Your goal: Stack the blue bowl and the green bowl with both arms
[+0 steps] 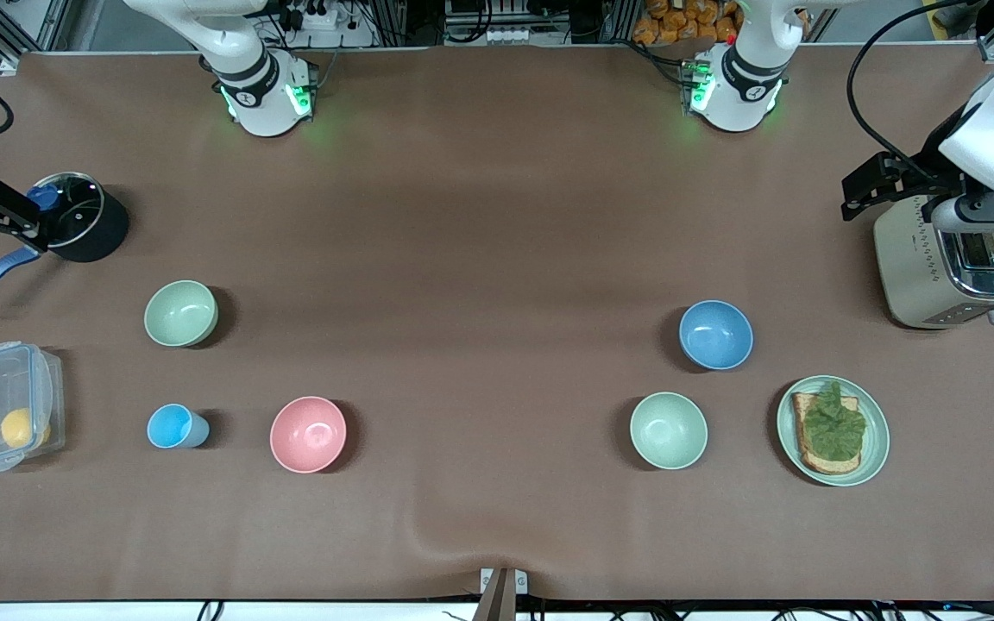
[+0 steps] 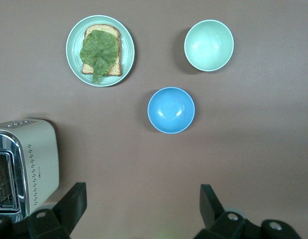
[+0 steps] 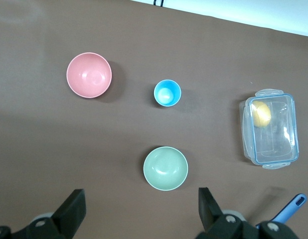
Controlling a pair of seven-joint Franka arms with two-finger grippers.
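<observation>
The blue bowl (image 1: 715,335) stands upright and empty toward the left arm's end of the table; it also shows in the left wrist view (image 2: 171,110). The sage-green bowl (image 1: 180,313) stands upright and empty toward the right arm's end; it also shows in the right wrist view (image 3: 165,168). My left gripper (image 1: 978,213) (image 2: 143,193) hangs open and empty, high up beside the toaster. My right gripper (image 3: 140,199) hangs open and empty, high over the table beside the green bowl. In the front view its black fingers show, at the edge by the pot.
A paler mint bowl (image 1: 668,429) and a green plate (image 1: 877,448) with toast and lettuce lie nearer the front camera than the blue bowl. A toaster (image 1: 911,276) stands at the left arm's end. A pink bowl (image 1: 308,434), light-blue cup (image 1: 173,426), clear box (image 1: 1,405) and black pot (image 1: 83,220) lie around the green bowl.
</observation>
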